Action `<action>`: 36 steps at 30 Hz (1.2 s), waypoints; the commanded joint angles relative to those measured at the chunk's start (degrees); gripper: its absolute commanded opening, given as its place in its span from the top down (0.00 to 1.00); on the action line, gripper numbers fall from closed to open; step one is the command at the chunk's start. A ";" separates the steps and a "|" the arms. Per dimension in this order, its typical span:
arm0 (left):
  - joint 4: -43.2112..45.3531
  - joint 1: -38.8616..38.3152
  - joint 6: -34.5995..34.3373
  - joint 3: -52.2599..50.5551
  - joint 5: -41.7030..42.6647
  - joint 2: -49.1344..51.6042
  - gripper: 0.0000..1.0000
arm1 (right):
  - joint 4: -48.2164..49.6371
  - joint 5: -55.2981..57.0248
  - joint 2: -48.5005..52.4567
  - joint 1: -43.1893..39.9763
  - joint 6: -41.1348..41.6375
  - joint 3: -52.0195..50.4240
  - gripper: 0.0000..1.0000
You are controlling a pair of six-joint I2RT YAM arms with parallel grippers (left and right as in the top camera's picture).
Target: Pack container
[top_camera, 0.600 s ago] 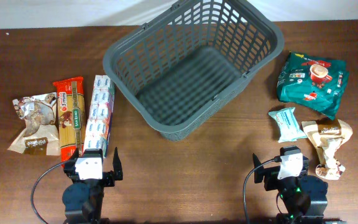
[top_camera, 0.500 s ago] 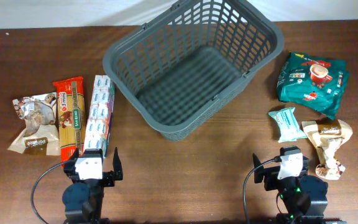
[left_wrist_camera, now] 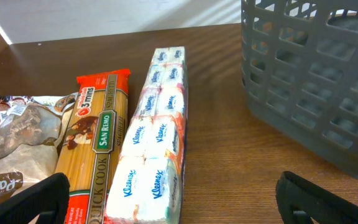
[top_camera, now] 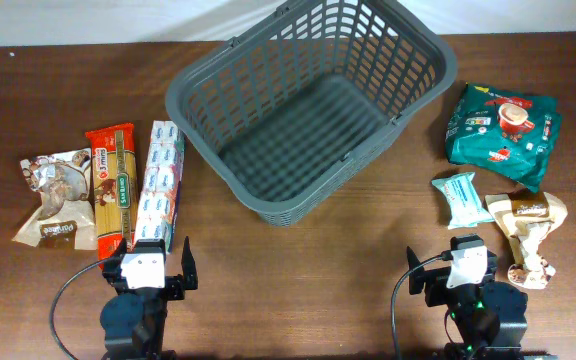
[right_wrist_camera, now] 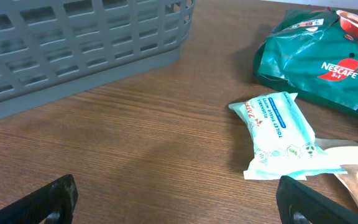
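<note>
The dark grey lattice basket (top_camera: 405, 90) stands empty at the back middle of the table; its wall also shows in the left wrist view (left_wrist_camera: 309, 93) and the right wrist view (right_wrist_camera: 86, 43). My left gripper (top_camera: 150, 272) is open and empty at the front left, fingertips (left_wrist_camera: 173, 202) just short of a Kleenex tissue strip (top_camera: 160, 184) (left_wrist_camera: 154, 137). My right gripper (top_camera: 460, 272) is open and empty at the front right, fingertips (right_wrist_camera: 179, 199) near a teal tissue pack (top_camera: 462, 199) (right_wrist_camera: 281, 134).
Left of the Kleenex lie a red spaghetti pack (top_camera: 111, 190) (left_wrist_camera: 95, 143) and a brown-and-white snack bag (top_camera: 53, 198) (left_wrist_camera: 14, 140). At the right lie a green Nescafe bag (top_camera: 503, 122) (right_wrist_camera: 322, 62) and a tan snack bag (top_camera: 530, 228).
</note>
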 commanded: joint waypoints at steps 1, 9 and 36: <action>0.13 -0.17 0.55 -0.39 0.63 -0.57 0.01 | 0.00 0.52 -0.61 0.52 0.04 -0.35 0.01; 0.13 -0.17 0.55 -0.39 0.63 -0.57 0.01 | -0.02 0.52 -0.61 0.52 0.04 -0.35 0.01; 0.13 -0.17 0.55 -0.39 0.63 -0.57 0.01 | 4.00 -6.03 -0.59 0.52 18.40 -0.24 0.01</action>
